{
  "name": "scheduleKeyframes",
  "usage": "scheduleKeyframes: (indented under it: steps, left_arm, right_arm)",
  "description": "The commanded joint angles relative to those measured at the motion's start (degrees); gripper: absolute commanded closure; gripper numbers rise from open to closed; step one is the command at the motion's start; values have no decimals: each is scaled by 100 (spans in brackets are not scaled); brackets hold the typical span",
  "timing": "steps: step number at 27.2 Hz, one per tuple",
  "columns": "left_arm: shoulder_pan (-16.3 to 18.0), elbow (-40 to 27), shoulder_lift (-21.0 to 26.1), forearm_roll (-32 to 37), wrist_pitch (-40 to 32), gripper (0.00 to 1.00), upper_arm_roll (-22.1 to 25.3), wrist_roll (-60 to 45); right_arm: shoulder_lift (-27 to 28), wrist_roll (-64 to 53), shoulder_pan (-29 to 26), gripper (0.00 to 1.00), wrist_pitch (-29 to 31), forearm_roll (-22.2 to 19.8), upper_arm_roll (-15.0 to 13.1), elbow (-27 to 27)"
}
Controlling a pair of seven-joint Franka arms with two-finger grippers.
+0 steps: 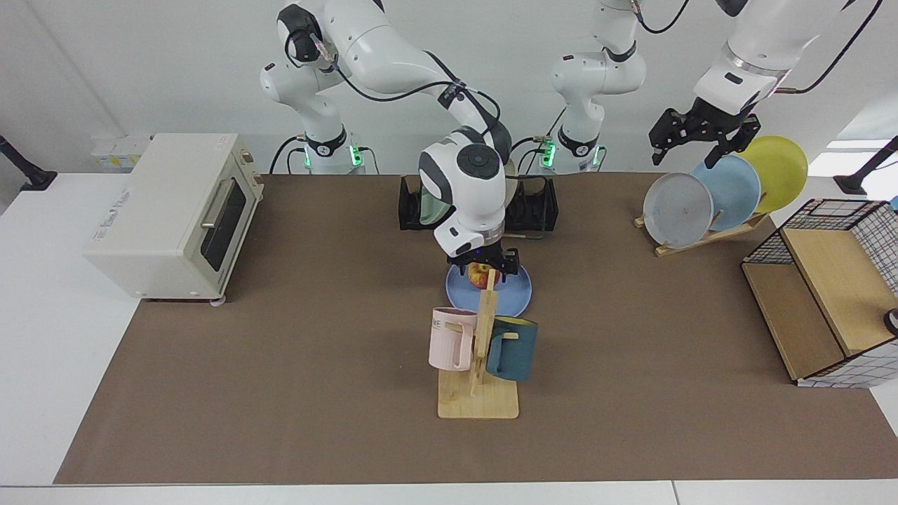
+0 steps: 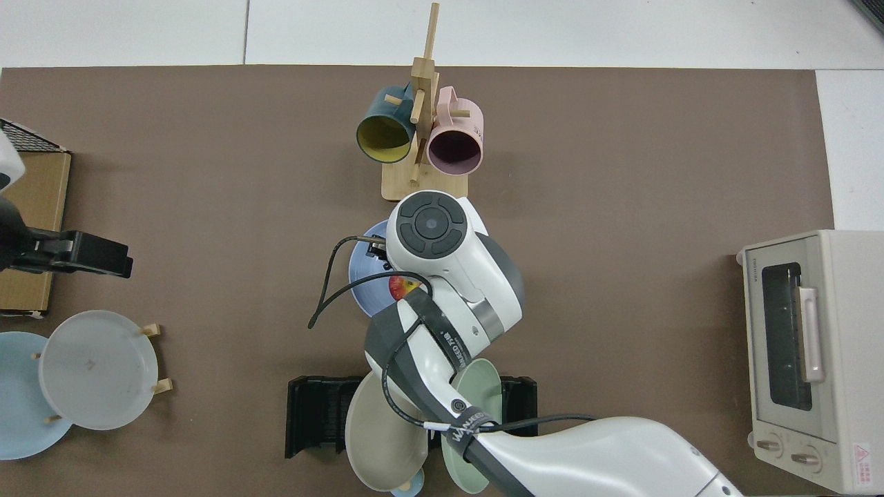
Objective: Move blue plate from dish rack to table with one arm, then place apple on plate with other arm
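- The table (image 1: 280,393), a large flat top with a brown matte mat and white borders, filled most of both views.
- The cream toaster oven (image 1: 172,214) sat at the left of the facing view, its glass door towards the middle.
- A wire-and-wood basket (image 1: 821,301) stood at the right edge of the facing view.
- The pale wooden slanted rack (image 1: 701,235) in the upper right of that view held a grey, a sky-blue and a yellow plate.
- The low black slotted dish rack (image 1: 533,207) stood at upper centre, partly hidden by the right arm; the top view showed a beige and a pale green plate in it (image 2: 318,414).
- The wooden mug tree (image 1: 479,379) at centre carried a pink mug and a dark teal mug.
- The round periwinkle-blue plate (image 1: 512,298) lay flat on the mat between the dish rack and the mug tree, at centre frame.
- The right gripper (image 1: 484,268) hung just above the plate, fingers spread either side of the apple (apart from it, as far as the facing view showed).
- The left gripper (image 1: 691,147) waited above the slanted rack in the upper right, fingers spread and holding nothing.
- The small red-and-yellow apple (image 1: 480,278) rested on the blue plate; from above only a sliver (image 2: 396,286) showed beside the arm.
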Motion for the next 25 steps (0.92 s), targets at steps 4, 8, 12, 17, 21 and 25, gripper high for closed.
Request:
scheduleKeyframes:
  steps: [4,8,12,17,21,25]
  left_arm:
    - [-44,-100,-107,85,5,0,41,60]
    - [-44,-100,-107,85,5,0,41,60]
    - [-44,-100,-107,85,5,0,41,60]
    - [-44,-100,-107,85,5,0,49,60]
    - [-35,-100,-107,85,5,0,50,60]
    - [-44,-100,-107,85,5,0,49,60]
  right_arm:
    - [-529,-385,-179,0,-710,-203,-293,222]
    - [-908,-790,-600,0,-920,-185,-293,204]
    - [-1110,-1194,-935,0,-1193,-229,-293,204]
    - [-1225,-1765,-1347,0,-1405,-255,-311,125]
    - [-1339,-2187,-1707,0,-1431,-352,-319,108]
    - [-1470,-2740,-2173,0,-1440,-352,-302,99]
